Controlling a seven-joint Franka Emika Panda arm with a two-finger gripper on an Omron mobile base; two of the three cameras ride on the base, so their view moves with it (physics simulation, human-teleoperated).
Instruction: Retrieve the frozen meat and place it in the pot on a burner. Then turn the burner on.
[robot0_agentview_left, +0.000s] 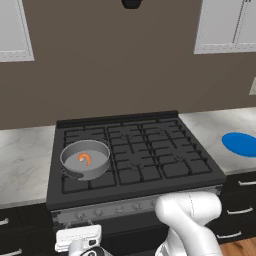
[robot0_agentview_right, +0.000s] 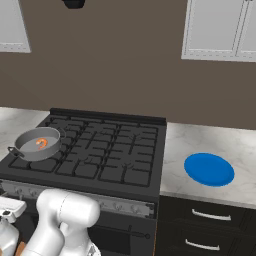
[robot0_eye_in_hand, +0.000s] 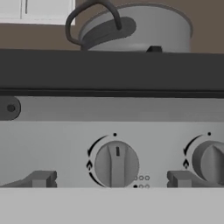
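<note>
Meat is lying inside the pot sitting on the front-left burner of the range, while the gripper is hanging low before the control panel, fingers spread wide on either side of a knob.

Grey pot — shallow, upright — sits on the front-left burner of the range; orange frozen meat (curled) lies inside.
</note>
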